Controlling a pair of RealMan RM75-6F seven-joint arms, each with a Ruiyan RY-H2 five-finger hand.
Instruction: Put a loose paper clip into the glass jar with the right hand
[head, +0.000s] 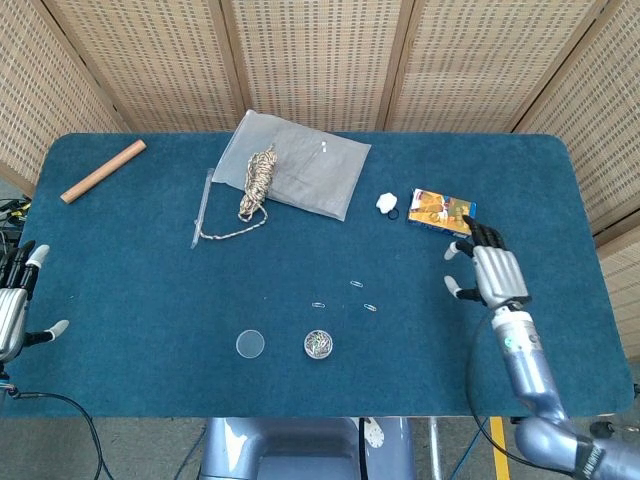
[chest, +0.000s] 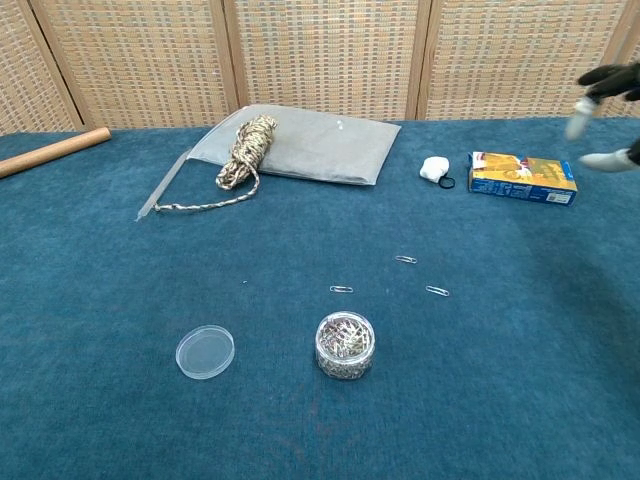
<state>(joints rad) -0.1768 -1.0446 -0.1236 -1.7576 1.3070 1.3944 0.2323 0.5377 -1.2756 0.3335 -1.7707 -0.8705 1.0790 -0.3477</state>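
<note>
A small glass jar full of paper clips stands open near the table's front edge, its clear lid lying to its left. Three loose paper clips lie just behind it: one nearest, one to the right, one farther back. My right hand hovers over the table's right part with fingers spread, holding nothing, well right of the clips. My left hand is open at the left edge.
A grey pouch with a coil of rope lies at the back. A white lump and a blue-orange box sit right of it, close to my right hand. A wooden dowel lies far left.
</note>
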